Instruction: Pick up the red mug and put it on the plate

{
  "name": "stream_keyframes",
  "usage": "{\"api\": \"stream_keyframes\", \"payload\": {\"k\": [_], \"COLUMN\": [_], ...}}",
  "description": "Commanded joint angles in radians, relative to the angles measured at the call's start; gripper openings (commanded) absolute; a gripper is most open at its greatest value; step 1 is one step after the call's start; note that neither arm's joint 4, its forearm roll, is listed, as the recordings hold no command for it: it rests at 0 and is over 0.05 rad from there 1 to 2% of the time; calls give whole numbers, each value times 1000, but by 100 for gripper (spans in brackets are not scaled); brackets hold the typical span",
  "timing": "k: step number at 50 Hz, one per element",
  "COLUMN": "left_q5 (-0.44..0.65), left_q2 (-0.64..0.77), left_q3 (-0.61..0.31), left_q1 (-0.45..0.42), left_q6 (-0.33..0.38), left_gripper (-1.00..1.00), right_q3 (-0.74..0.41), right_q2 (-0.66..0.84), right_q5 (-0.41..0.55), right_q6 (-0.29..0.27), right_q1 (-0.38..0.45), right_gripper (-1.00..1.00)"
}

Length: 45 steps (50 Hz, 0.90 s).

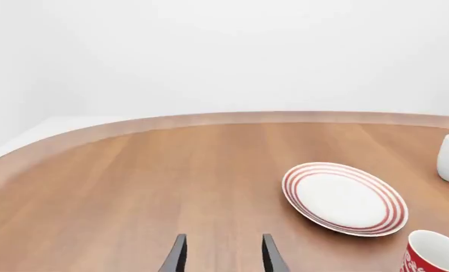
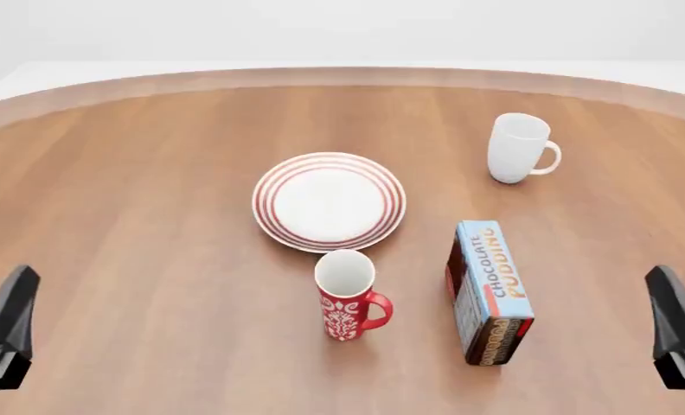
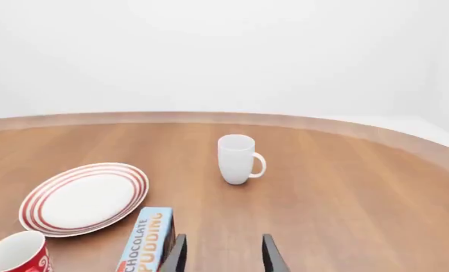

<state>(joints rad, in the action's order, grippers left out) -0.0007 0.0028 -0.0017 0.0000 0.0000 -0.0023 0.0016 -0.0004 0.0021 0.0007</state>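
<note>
Red ceramic with a white ornamental pattern and white interior, the red mug (image 2: 345, 296) is stood upright just in front of the plate (image 2: 329, 201). It is cut off in both wrist views. It is placed well apart from the open left tool (image 1: 220, 254) and open right tool (image 3: 222, 254).

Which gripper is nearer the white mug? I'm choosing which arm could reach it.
Right. The right gripper sits at the table's near right, on the same side as the white mug. The left gripper is across the table, near left.
</note>
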Motion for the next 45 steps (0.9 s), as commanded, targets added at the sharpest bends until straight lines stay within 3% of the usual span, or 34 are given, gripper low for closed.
{"api": "stream_keyframes", "payload": {"k": [1,12,18,40,43,45], "left_q5": [-1,-1,-1,-1,-1,-1], "left_q2": [4,4,4,4,4,4], "left_q3": [-3,-3,-3,-3,-3,-3], "left_q1": [0,0,0,0,0,0], "left_q6": [0,0,0,0,0,0], "left_gripper": [100,100,100,100,100,100], "right_q3": [-4,-31,-85,-374,-416,-432], "right_q2": [4,2,24,316,352,378], "right_q5": [-2,16,44,90,108,113], "right_q6": [5,15,10,-106,-49,-70], "right_q1": [4,13,79,362,373,394], "right_gripper": [100,100,100,100,100,100]}}
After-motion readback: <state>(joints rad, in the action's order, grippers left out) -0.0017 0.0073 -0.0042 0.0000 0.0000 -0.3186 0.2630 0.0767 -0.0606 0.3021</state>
